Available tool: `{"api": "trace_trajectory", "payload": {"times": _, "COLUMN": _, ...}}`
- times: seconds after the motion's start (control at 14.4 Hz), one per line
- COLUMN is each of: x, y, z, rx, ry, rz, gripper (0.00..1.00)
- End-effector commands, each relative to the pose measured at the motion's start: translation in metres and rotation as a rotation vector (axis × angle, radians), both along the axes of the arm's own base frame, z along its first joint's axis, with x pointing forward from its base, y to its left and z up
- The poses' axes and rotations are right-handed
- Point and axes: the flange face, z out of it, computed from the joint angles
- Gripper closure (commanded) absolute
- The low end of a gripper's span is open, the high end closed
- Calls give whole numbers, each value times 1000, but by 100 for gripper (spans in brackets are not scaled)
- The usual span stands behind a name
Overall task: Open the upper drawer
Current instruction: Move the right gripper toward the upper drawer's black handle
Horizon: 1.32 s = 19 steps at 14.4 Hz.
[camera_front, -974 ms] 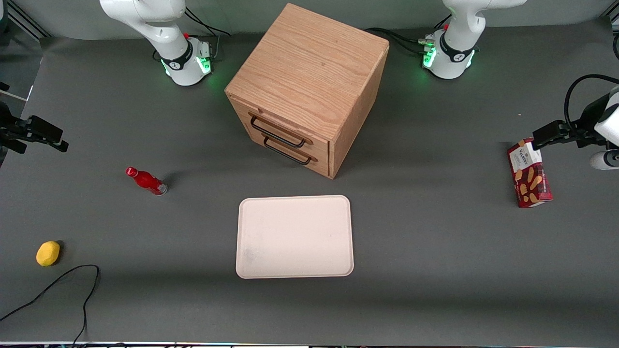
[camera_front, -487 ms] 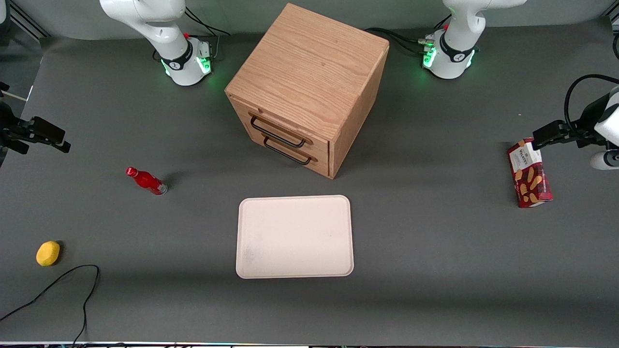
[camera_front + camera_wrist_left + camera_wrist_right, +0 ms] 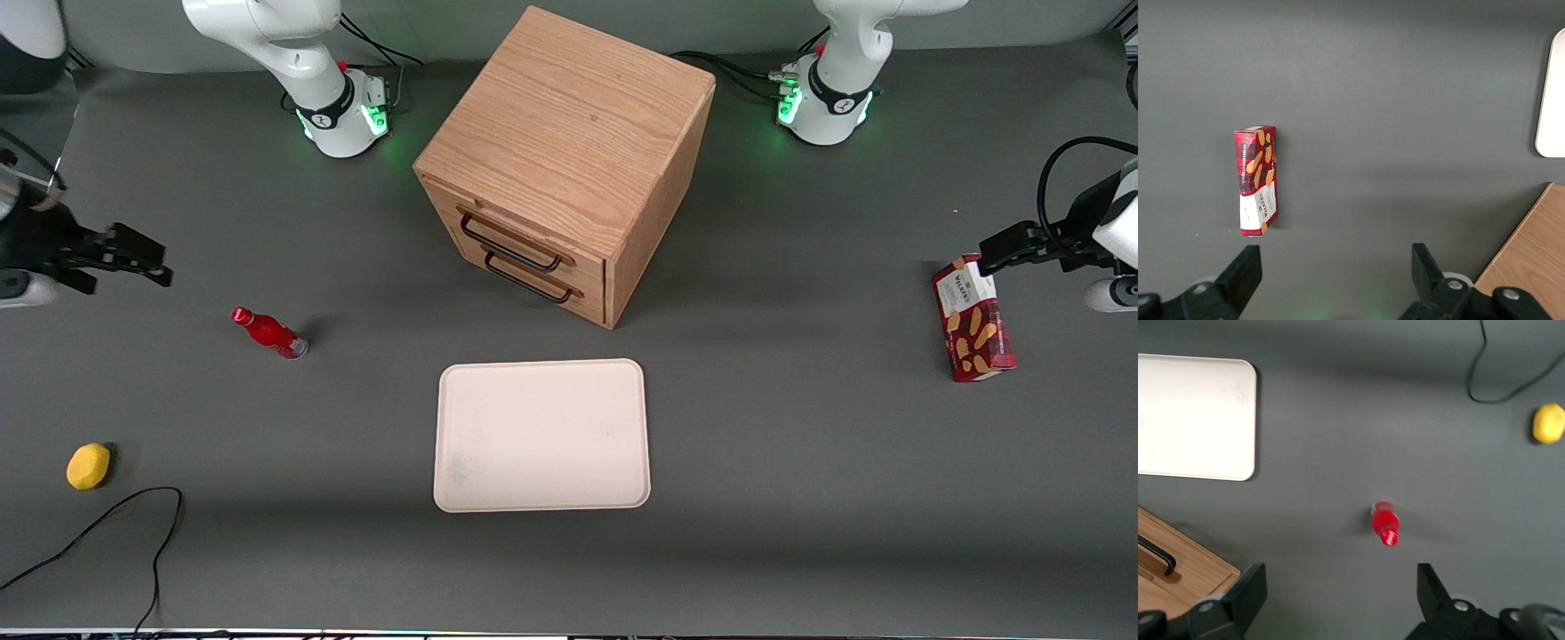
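The oak cabinet [image 3: 569, 133] stands at the middle of the table, farther from the front camera than the tray. Its upper drawer [image 3: 444, 213] is closed, with a thin black bar handle [image 3: 509, 245] above the lower drawer's matching handle [image 3: 529, 279]. My right gripper [image 3: 133, 253] hangs open and empty over the table toward the working arm's end, well apart from the cabinet. In the right wrist view the gripper [image 3: 1340, 597] has only grey table between its fingers, and a corner of the cabinet [image 3: 1185, 570] shows with one black handle [image 3: 1158, 555].
A red bottle [image 3: 268, 332] [image 3: 1385, 523] lies between my gripper and the cabinet. A yellow lemon [image 3: 88, 466] and a black cable [image 3: 107, 524] lie nearer the front camera. The pale tray [image 3: 540, 436] sits in front of the cabinet. A red cookie box [image 3: 972, 317] stands toward the parked arm's end.
My right gripper has moved over the table toward the cabinet, most of it in the last half second. The drawers stay closed.
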Motion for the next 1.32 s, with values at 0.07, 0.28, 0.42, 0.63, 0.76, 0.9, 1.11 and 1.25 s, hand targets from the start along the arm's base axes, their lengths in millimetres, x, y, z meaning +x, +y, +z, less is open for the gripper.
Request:
{"api": "trace_trajectory", "payload": {"times": 0.07, "x": 4, "y": 53, "z": -1, "rx": 16, "ry": -22, "rz": 69, "gripper": 0}}
{"api": "trace_trajectory", "payload": {"times": 0.28, "x": 0, "y": 96, "z": -7, "rx": 16, "ry": -10, "rz": 143, "gripper": 0}}
{"api": "trace_trajectory", "payload": {"times": 0.42, "x": -5, "y": 125, "z": -12, "rx": 16, "ry": -4, "rz": 195, "gripper": 0}}
{"api": "trace_trajectory", "payload": {"times": 0.63, "x": -13, "y": 166, "z": -15, "rx": 15, "ry": -18, "rz": 282, "gripper": 0}}
{"api": "trace_trajectory", "payload": {"times": 0.76, "x": -20, "y": 194, "z": -20, "rx": 9, "ry": -10, "rz": 336, "gripper": 0}}
{"api": "trace_trajectory", "payload": {"times": 0.9, "x": -32, "y": 225, "z": -23, "rx": 3, "ry": -6, "rz": 401, "gripper": 0}}
{"api": "trace_trajectory", "payload": {"times": 1.11, "x": -48, "y": 263, "z": -30, "rx": 0, "ry": 4, "rz": 470, "gripper": 0}}
{"api": "trace_trajectory", "payload": {"times": 1.25, "x": -59, "y": 287, "z": -36, "rx": -11, "ry": 12, "rz": 515, "gripper": 0}}
